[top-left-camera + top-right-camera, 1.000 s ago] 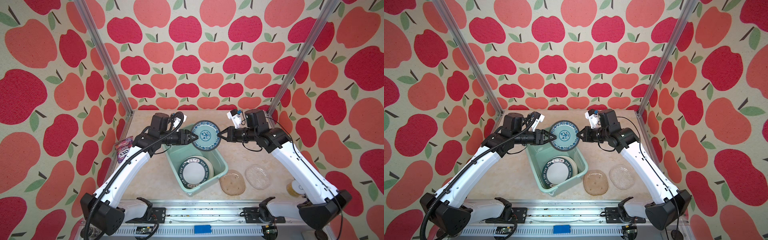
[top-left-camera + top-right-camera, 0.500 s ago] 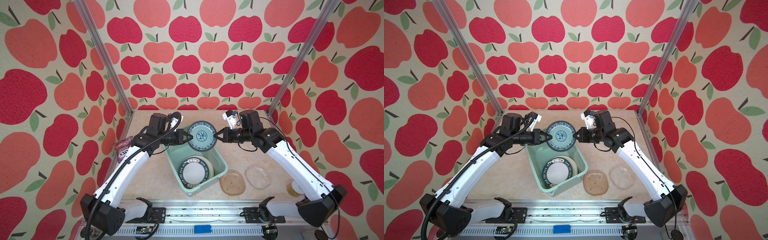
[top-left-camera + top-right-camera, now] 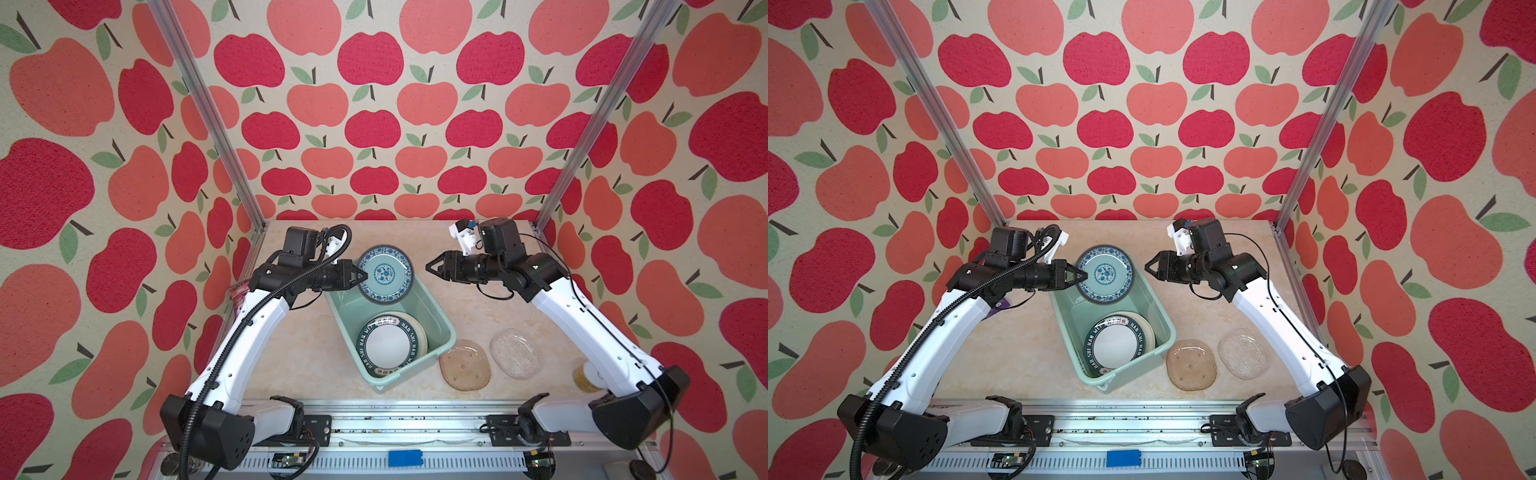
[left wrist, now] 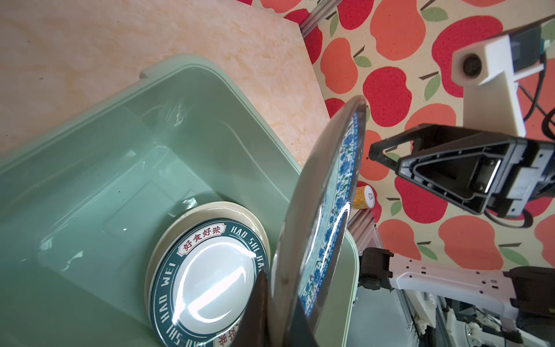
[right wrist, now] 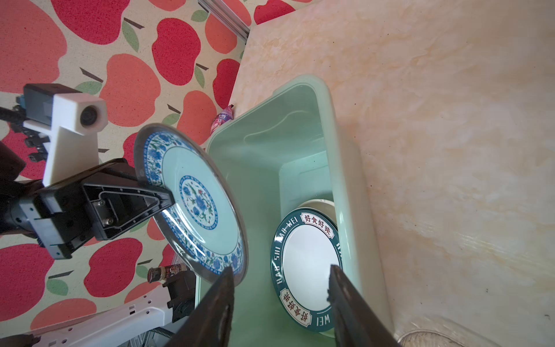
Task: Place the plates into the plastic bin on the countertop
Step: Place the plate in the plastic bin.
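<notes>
My left gripper [image 3: 362,275] [image 3: 1082,275] [image 4: 279,288] is shut on the rim of the teal floral plate [image 3: 385,273] [image 3: 1105,274] [image 5: 192,198], which hangs tilted over the far end of the mint-green plastic bin [image 3: 345,307] [image 3: 1067,320] [image 5: 345,168]. To the right of that plate and apart from it, my right gripper [image 3: 428,268] [image 3: 1148,268] [image 5: 280,269] stands open and empty. A white plate with a dark lettered rim [image 3: 388,345] [image 4: 210,270] lies in the bin on another pale plate. The tan squarish plate [image 3: 464,365] and the clear glass plate [image 3: 514,353] rest on the countertop [image 3: 299,345] right of the bin.
A purple candy bag [image 3: 239,293] lies at the left wall behind my left arm. A yellow can [image 3: 584,374] [image 4: 363,196] stands at the near right under my right arm. An aluminium rail [image 3: 415,415] runs along the front edge.
My right gripper has opened, let go of the teal plate and stayed about where it was, while my left gripper carried the plate away to the left. My left gripper has shut on the plate's left rim and now holds it alone.
</notes>
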Robot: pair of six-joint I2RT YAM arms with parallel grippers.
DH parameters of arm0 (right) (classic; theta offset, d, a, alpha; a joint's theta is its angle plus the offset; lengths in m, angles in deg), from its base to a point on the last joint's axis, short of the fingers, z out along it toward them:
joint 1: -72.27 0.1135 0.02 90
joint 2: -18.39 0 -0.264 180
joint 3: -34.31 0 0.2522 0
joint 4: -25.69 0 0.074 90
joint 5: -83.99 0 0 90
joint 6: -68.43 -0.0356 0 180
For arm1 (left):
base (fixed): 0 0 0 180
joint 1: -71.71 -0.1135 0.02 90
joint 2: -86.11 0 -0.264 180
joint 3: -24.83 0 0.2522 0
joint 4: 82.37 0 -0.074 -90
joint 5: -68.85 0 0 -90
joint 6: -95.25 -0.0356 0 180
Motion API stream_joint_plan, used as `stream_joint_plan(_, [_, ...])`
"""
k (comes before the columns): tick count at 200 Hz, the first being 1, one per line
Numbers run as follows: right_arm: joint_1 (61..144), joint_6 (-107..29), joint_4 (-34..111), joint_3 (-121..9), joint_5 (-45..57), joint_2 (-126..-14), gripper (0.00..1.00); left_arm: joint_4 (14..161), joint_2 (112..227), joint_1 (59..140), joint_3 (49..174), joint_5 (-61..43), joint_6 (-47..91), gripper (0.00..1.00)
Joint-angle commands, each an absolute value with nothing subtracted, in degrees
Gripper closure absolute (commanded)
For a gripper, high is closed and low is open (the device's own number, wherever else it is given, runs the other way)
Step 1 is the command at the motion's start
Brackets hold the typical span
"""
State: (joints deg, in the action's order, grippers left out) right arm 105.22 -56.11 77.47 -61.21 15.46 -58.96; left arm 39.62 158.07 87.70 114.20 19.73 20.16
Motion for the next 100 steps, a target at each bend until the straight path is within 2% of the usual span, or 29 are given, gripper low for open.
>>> stream_joint_plan(1, [103.7,-55.6,78.8,-63.5,15.8,-59.0,0.47,30.6,159.7,88.0,115.9,18.2,7.2,1.00])
stream_joint_plan(60, [102.2,-54.6,80.8,-66.7,17.7,-60.9,0.46,36.2,161.6,89.5,111.0,19.0,-0.9,1.00])
stream_joint_plan(100, [101.4,-54.5,80.9,-66.8,17.8,-60.8,0.46,29.4,169.3,90.9,115.6,17.3,-7.7,1.00])
